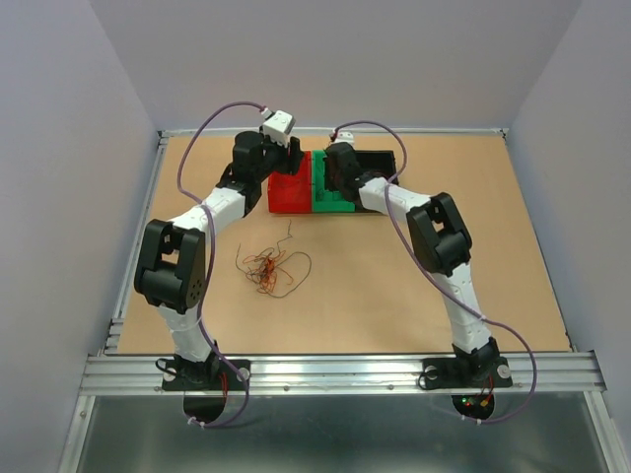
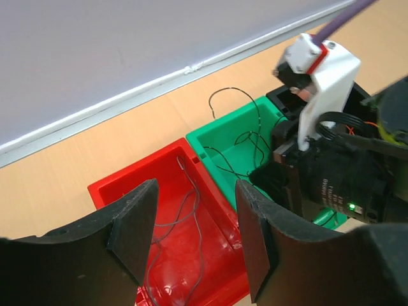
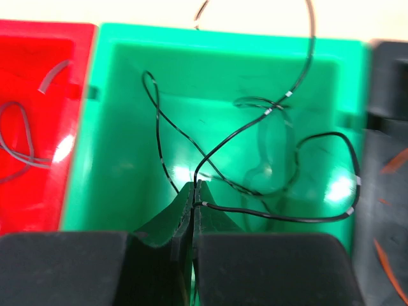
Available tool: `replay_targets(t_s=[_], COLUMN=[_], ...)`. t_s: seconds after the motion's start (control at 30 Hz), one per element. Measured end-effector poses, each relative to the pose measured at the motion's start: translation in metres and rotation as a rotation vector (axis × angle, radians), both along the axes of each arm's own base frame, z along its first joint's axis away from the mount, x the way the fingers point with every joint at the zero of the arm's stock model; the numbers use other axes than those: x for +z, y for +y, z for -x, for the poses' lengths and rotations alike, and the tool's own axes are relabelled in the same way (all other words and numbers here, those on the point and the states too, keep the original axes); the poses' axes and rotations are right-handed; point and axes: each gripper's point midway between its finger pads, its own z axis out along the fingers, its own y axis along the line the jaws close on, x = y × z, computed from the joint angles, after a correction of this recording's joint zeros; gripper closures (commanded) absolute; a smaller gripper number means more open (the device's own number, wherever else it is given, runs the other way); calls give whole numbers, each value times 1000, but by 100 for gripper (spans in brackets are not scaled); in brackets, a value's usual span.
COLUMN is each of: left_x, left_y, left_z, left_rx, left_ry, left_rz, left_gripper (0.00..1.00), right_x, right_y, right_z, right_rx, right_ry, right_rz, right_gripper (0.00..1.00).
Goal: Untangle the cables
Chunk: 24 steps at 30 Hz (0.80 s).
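A clump of thin orange-red and dark cables (image 1: 268,268) lies on the table in front of the left arm. My left gripper (image 2: 194,236) is open and empty above the red bin (image 2: 115,191), where a thin grey wire (image 2: 191,213) lies. It shows in the top view (image 1: 286,158) at the bin's back. My right gripper (image 3: 194,188) is shut on a thin black wire (image 3: 280,220) inside the green bin (image 3: 121,127). The wire loops across the bin and over its far rim. The right gripper also shows in the top view (image 1: 340,172).
The red bin (image 1: 289,192), green bin (image 1: 330,192) and a black bin (image 1: 380,163) stand side by side at the back middle. The black bin (image 3: 382,83) holds orange wire pieces (image 3: 389,160). Metal rails edge the table on the left and the near side.
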Motion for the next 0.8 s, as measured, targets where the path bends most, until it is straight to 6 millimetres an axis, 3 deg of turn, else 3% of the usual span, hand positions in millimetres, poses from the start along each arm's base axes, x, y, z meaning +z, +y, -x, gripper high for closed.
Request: replay_targets(t_s=[0.1,0.17,0.3,0.5,0.63,0.8], left_x=[-4,-5,0,29,40,46], left_y=[1,4,16,33,43,53], left_z=[2,3,5,5,8,13], left_rx=[-2,6,57,140,182,223], left_ry=[-1,-16,-39,-106,-136,-164], left_rz=[-8,-14,-21,1,9,14], left_gripper=[20,20,19,12,5,4], right_x=[-7,-31,-32,-32,-31,-31], right_y=[13,17,22,19,18,13], right_z=[-8,-12,-14,-12,-9,-2], right_rx=[12,16,22,17,18,21], right_ry=[15,54,61,71,82,104], right_rz=[11,30,36,45,53,75], right_gripper=[100,99,99,96,90,83])
